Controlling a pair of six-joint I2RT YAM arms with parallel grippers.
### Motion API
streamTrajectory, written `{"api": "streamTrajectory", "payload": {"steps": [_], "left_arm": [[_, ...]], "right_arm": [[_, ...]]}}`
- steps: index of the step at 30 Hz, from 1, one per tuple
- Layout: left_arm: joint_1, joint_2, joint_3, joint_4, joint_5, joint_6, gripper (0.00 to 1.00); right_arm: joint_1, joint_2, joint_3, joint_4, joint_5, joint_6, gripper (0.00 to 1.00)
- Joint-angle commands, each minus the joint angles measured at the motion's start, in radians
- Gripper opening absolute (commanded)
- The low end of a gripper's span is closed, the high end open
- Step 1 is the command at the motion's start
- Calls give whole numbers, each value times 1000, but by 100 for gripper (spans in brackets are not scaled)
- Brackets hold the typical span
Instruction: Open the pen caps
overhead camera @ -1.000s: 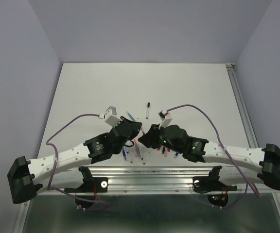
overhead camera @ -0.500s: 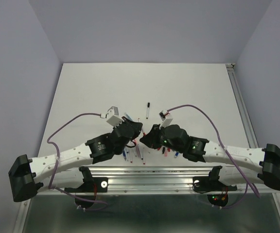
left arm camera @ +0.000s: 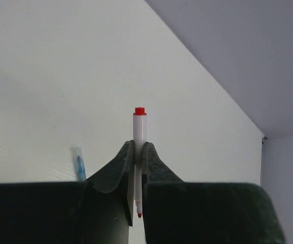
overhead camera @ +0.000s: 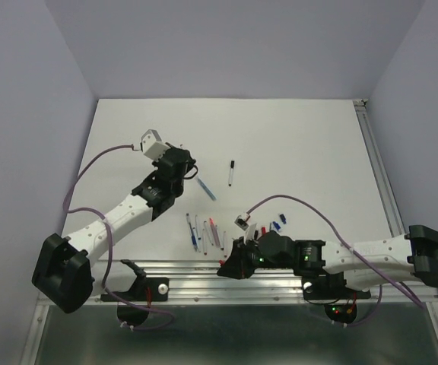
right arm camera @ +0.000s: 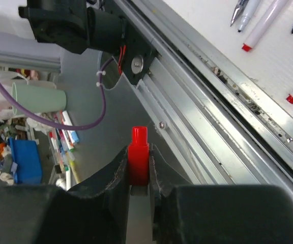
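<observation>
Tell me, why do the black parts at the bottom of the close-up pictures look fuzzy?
Left wrist view: the left end effector sits right by the lens, so it looks dark and soft-edged, while the white pen it pinches is crisp. Right wrist view: the same for the right end effector; the red cap is sharp. Top external view: even light, faint shadows.

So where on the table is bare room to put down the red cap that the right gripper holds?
The far half of the table, beyond the black pen, is bare, and so is the right side up to the side rail. The near middle is crowded with pens and loose caps.
</observation>
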Motion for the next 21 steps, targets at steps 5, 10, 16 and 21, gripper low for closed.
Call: {"api": "streamTrajectory", "payload": {"steps": [5,10,16,21], "left_arm": [[60,-25,30,-68,96,98,0],[60,-61,-38,-233,274,115,0],[60,-84,-130,-343,329,87,0],[60,-97,-156,-429,278,90,0]], "right_arm": [[-2,-102,13,-192,255,104,1],[-18,-241,27,-603,509,216,3],[-46,-361,19,-968,669,458,5],[-48,-454,10,-1149,715,572,6]]}}
